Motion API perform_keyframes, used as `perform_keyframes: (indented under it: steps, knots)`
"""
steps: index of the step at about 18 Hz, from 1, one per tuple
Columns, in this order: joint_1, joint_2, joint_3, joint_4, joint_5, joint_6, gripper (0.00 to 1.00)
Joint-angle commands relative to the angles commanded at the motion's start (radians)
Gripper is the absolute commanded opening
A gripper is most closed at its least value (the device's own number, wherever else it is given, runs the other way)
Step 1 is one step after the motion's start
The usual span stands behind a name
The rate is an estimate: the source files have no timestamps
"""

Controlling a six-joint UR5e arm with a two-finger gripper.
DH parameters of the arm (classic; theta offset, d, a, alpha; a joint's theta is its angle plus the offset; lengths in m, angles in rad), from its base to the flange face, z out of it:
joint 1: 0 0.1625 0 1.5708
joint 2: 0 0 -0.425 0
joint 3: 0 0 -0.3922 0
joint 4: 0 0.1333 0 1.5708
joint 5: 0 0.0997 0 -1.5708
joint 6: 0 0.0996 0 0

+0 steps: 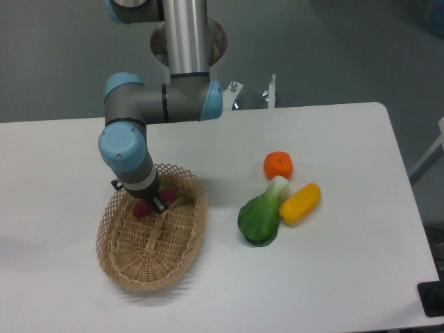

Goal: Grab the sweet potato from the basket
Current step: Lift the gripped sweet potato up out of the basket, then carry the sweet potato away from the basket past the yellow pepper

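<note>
The light tan woven basket [149, 267] lies on the white table at the front left. The reddish-purple sweet potato [143, 209] shows in the basket's far end, partly hidden under the arm's wrist. My gripper [157, 203] points down into that end of the basket, right at the sweet potato. Only one dark fingertip [161, 203] shows beside the sweet potato. The wrist hides the rest of the fingers, so I cannot tell whether they are closed on it.
A round orange fruit [278, 165], a green bok choy [261, 217] and a yellow oblong vegetable [300, 202] lie together on the table right of the basket. The arm reaches in over the table's far edge.
</note>
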Motion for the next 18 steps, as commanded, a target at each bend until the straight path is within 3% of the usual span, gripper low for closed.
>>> perform_keyframes:
  steps: [9,13,18]
  knots:
    - [0.021,0.026,0.092,-0.014,0.000,0.000,0.24]
    - [0.127,0.048,0.169,-0.023,-0.005,0.014,0.25]
    - [0.277,0.069,0.233,-0.025,-0.012,0.167,0.25]
